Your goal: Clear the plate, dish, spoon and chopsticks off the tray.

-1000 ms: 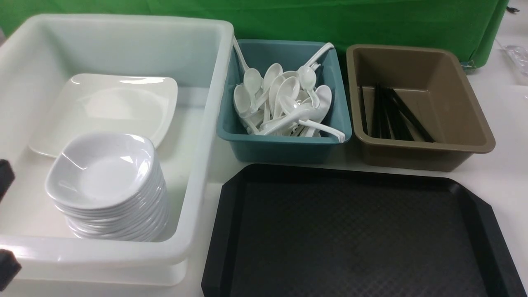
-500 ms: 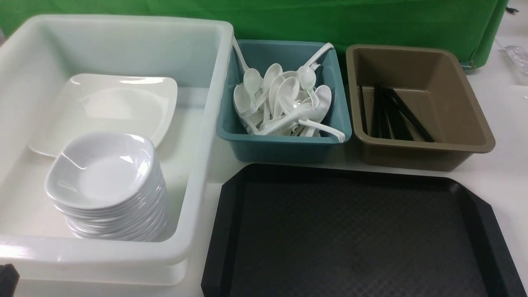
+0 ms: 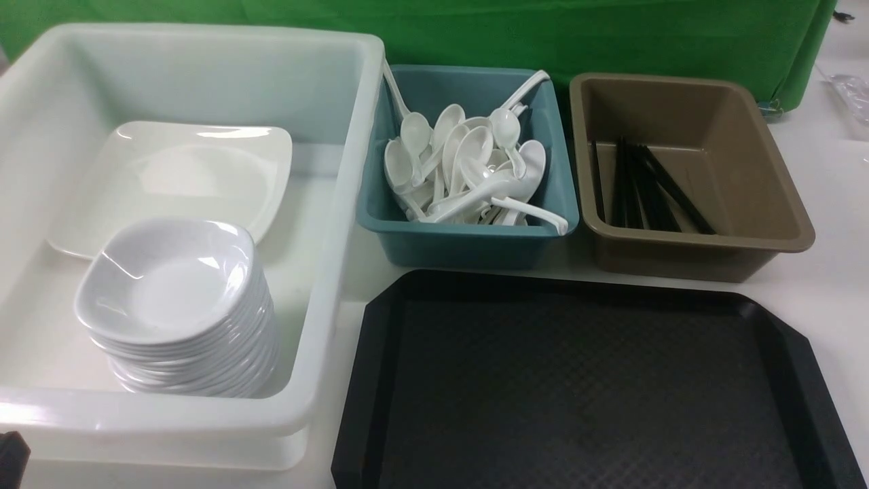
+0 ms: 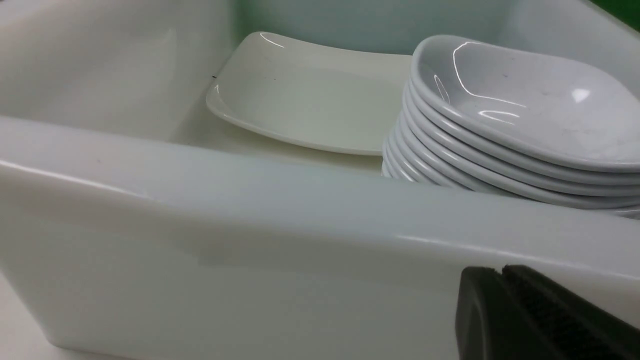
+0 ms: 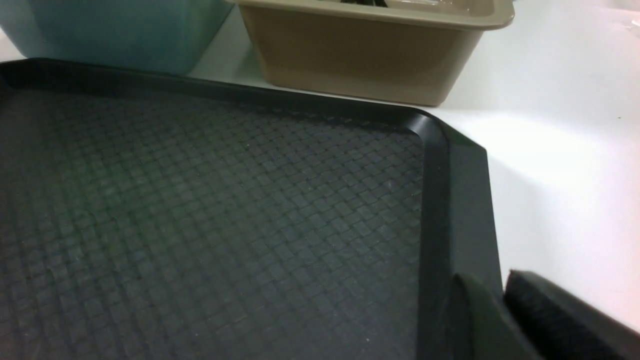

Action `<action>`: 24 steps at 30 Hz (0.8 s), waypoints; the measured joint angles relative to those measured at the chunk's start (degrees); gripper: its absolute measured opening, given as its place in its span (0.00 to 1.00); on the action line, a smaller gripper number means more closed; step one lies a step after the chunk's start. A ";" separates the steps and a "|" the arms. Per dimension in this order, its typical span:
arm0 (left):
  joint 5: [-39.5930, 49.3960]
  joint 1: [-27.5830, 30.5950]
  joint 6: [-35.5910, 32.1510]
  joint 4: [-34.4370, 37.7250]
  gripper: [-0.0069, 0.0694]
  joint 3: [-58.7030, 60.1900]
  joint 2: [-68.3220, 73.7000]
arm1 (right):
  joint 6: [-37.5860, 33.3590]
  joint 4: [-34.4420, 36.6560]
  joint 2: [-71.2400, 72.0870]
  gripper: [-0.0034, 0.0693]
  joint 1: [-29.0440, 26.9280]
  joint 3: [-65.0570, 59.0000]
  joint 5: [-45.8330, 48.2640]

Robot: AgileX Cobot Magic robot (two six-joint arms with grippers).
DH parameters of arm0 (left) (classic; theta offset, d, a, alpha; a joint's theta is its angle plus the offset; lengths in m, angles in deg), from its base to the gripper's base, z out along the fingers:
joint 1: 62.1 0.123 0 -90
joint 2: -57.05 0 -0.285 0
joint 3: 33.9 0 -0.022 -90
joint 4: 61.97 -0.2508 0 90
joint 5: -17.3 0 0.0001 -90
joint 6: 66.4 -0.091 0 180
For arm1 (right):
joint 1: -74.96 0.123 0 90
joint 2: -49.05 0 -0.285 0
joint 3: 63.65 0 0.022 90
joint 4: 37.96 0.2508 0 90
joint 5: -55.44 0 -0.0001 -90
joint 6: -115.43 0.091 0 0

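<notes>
The tray lies bare in the front view, so the clearing looks finished and the step in hand is the arms' retreat to rest. The plate lies flat at the back of the white tub, with a stack of dishes in front of it and overlapping its near edge. The spoons are piled in the teal bin; which 1 came off the tray cannot be told. The chopsticks lie among other black sticks in the tan bin.

The left gripper has its 2 pads pressed together on nothing, just outside the tub's near wall. The right gripper hangs over the tray's right rim; its pads show a thin seam between them, and whether they are parted or closed cannot be told, but nothing is in them.

Judged from this, no further grasp is called for; the next move need only bring both arms clear without knocking the tub or tray.

Against 1 second ago, the left gripper's black tips have dropped out of the front view's left edge, leaving only a sliver at the bottom corner. Nothing in the tub or bins has shifted.
</notes>
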 joint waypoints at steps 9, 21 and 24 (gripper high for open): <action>0.00 0.00 0.00 0.00 0.11 0.00 0.00 | 0.00 0.00 0.00 0.24 0.00 0.00 0.00; 0.00 0.00 0.00 0.00 0.11 0.00 0.00 | 0.00 0.00 0.00 0.28 0.00 0.00 0.00; 0.00 0.00 0.00 0.00 0.11 0.00 0.00 | 0.00 0.00 0.00 0.28 0.00 0.00 0.00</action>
